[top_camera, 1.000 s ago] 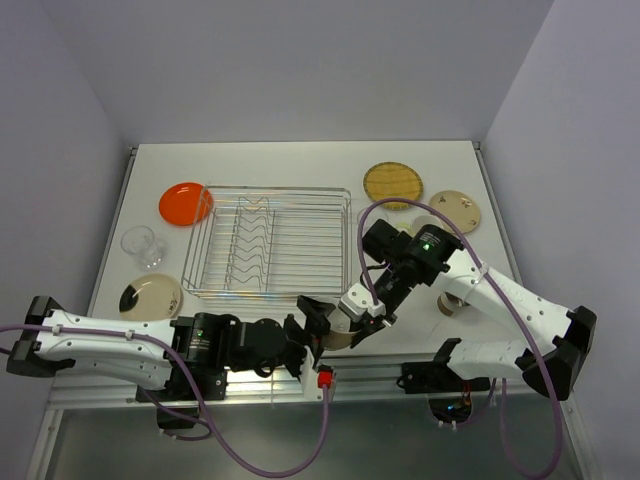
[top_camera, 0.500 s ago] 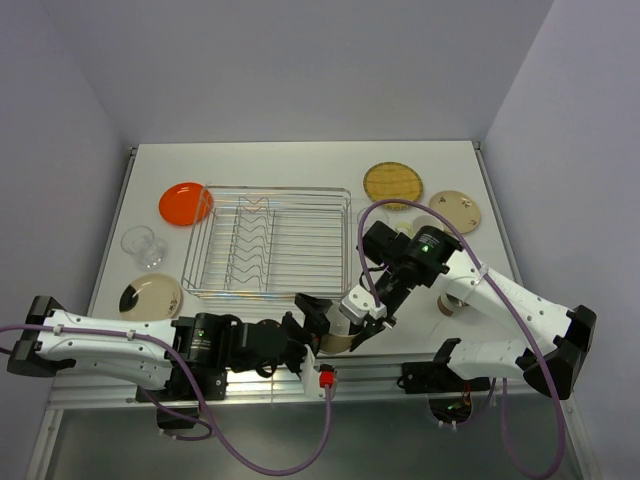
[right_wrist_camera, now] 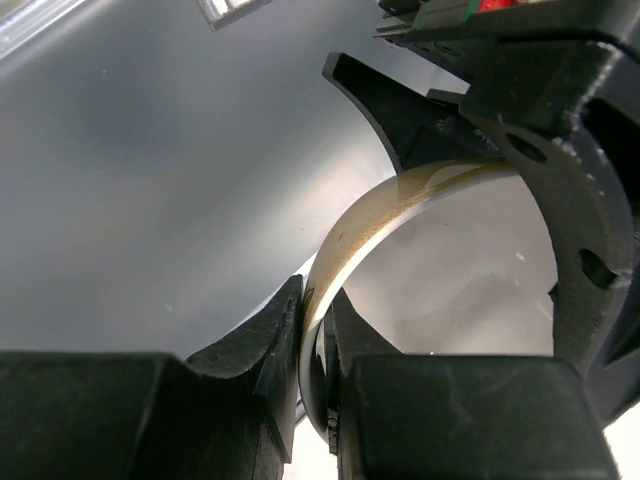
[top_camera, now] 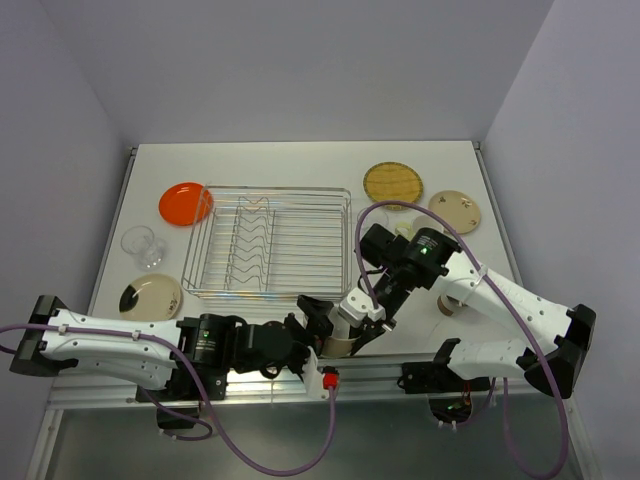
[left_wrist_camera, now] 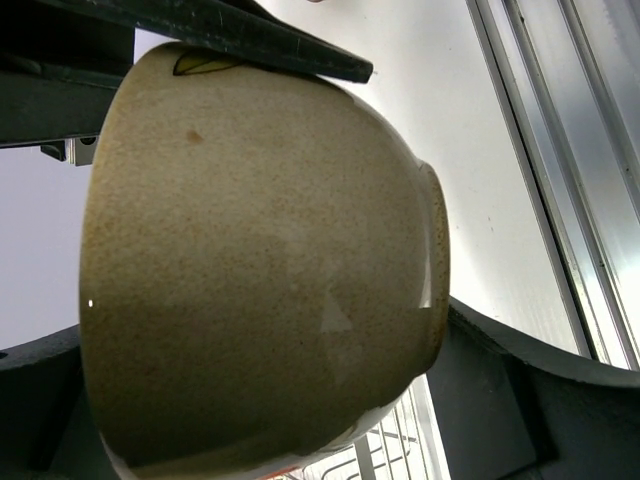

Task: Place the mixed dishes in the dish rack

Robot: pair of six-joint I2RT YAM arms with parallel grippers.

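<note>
The beige bowl (top_camera: pixel 338 343) is held roughly upright near the table's front edge, between both grippers. My right gripper (top_camera: pixel 362 318) is shut on its rim, one finger inside and one outside, as the right wrist view shows (right_wrist_camera: pixel 318 300). My left gripper (top_camera: pixel 322 330) spans the bowl from the other side. In the left wrist view the bowl (left_wrist_camera: pixel 260 260) fills the space between the upper finger (left_wrist_camera: pixel 250 40) and lower finger (left_wrist_camera: pixel 500 370), but they are not closed on it. The dish rack (top_camera: pixel 268 292) stands behind, with no dishes in it.
Left of the rack lie an orange plate (top_camera: pixel 185 203), a clear cup (top_camera: pixel 142 245) and a tan plate (top_camera: pixel 150 295). At the back right are a yellow woven plate (top_camera: pixel 392 182) and a cream plate (top_camera: pixel 455 210). A brown cup (top_camera: pixel 450 305) stands by the right arm.
The left gripper has barely moved and is still open around the bowl. The right gripper and the bowl have shifted slightly toward the front edge.
</note>
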